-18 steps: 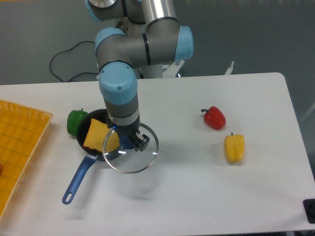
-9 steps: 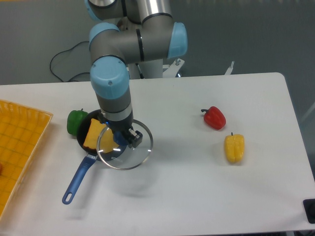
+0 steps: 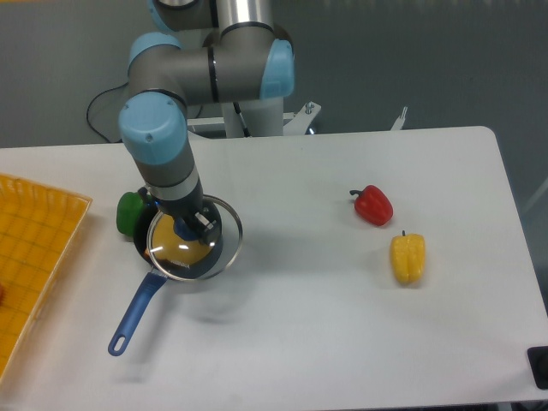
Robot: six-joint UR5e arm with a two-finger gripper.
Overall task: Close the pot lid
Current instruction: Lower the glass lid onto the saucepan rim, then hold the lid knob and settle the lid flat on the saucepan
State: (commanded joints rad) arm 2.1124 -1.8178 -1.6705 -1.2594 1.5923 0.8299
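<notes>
Lid [image 3: 195, 238], clear glass, hangs nearly centred over the pot [image 3: 184, 257] at left of frame, slightly offset right. Tool [image 3: 192, 228] pinches its blue knob so it can be lowered squarely.

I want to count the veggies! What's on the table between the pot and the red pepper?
Nothing: the camera view shows only bare white table between the pot and the red pepper.
</notes>
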